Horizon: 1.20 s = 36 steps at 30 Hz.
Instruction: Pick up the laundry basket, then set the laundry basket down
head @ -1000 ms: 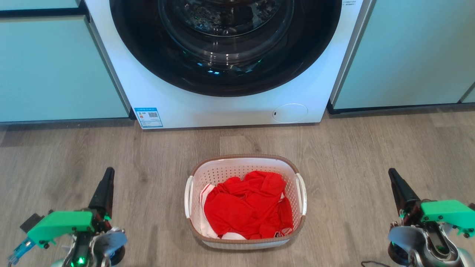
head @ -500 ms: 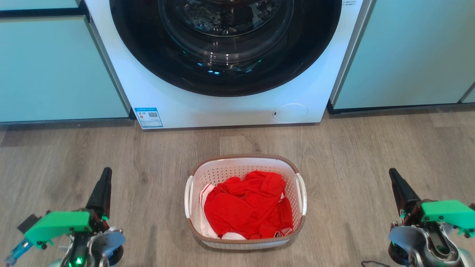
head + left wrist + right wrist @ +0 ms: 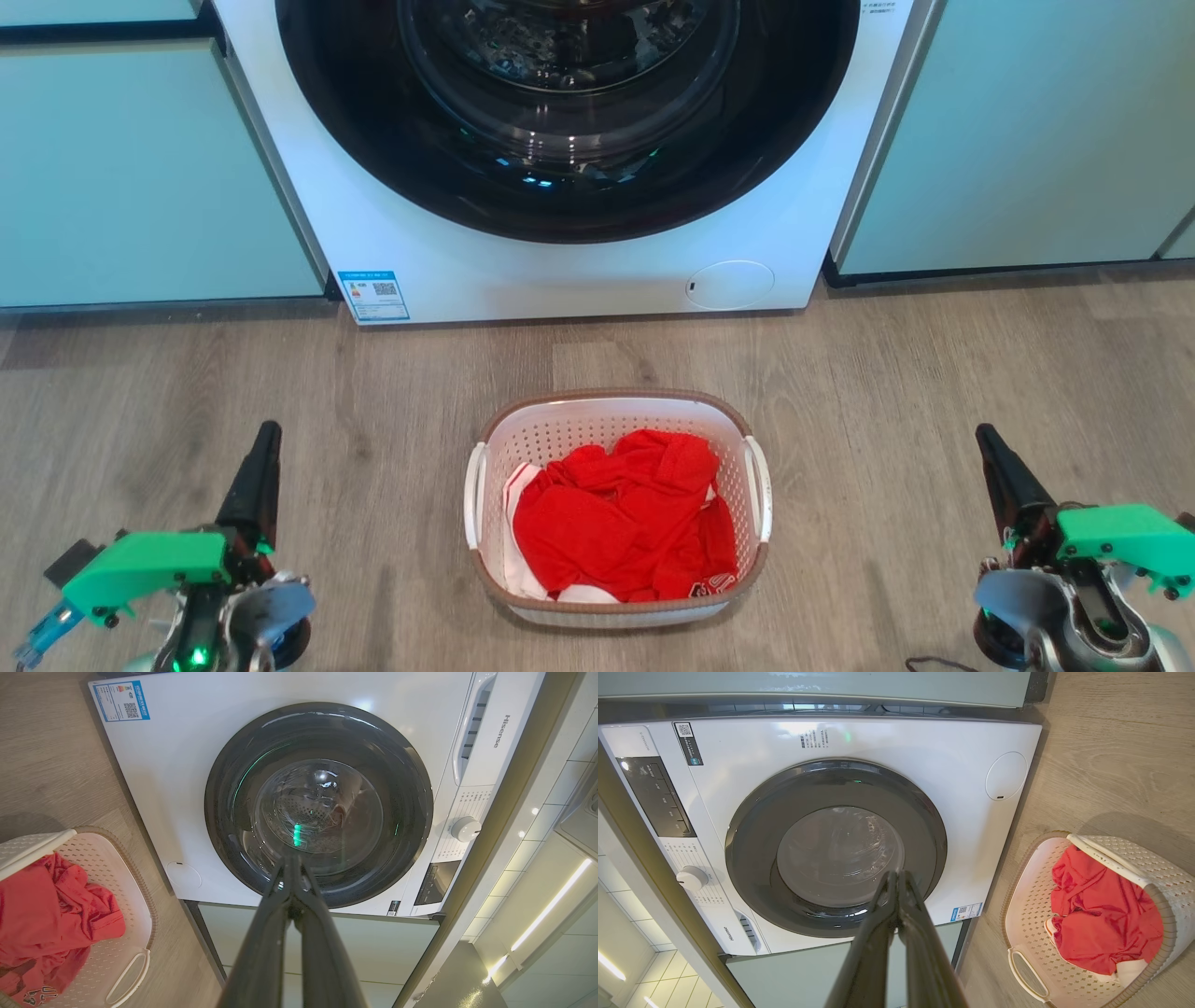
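The laundry basket (image 3: 560,431), white and perforated with a brown rim and two white side handles, sits on the wooden floor in front of the washing machine. Red clothes (image 3: 621,518) fill it. The same laundry basket (image 3: 119,933) lies at the left wrist view's lower left and at the right wrist view's lower right (image 3: 1029,924). My left gripper (image 3: 267,432) hovers well to the basket's left, shut and empty, its fingertips (image 3: 290,863) pressed together. My right gripper (image 3: 982,434) hangs well to the basket's right, also shut and empty, with its tips (image 3: 896,877) touching.
A white front-loading washing machine (image 3: 560,271) with a dark round door stands just behind the basket. Pale green cabinets (image 3: 140,177) flank it on both sides. Bare wooden floor (image 3: 373,392) lies between each gripper and the basket.
The left gripper has hardly moved in the head view. The basket and the right gripper have hardly moved.
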Motion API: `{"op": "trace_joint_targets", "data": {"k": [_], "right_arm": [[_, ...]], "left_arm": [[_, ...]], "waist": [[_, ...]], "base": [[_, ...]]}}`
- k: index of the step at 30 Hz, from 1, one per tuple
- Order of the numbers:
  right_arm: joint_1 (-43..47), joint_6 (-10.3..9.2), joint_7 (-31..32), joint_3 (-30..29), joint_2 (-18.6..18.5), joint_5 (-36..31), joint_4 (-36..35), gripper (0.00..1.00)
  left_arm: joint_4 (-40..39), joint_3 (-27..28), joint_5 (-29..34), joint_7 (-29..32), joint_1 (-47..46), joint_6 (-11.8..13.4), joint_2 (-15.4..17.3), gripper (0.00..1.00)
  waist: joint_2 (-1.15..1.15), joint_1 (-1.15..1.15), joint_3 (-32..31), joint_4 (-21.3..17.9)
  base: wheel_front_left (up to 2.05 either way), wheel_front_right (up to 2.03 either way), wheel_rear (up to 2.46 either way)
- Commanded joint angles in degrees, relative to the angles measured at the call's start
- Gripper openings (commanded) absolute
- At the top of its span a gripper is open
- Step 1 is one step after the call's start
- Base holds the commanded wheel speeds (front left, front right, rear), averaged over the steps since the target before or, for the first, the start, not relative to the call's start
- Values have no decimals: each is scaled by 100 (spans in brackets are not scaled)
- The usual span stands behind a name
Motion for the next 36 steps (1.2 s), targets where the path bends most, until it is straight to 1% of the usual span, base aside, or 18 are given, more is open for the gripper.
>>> {"op": "trace_joint_targets", "data": {"k": [1, 36], "right_arm": [[-266, 14, 51, 110, -51, -33, -177, 0], [-269, 14, 70, 88, -35, -52, -176, 0]], "left_arm": [[-167, 186, 54, 39, -352, -38, 29, 0], [-166, 215, 78, 62, -354, -38, 9, 0]], "waist": [[0, 0, 0, 0], [0, 0, 0, 0]], "base": [[0, 0, 0], [0, 0, 0]]}}
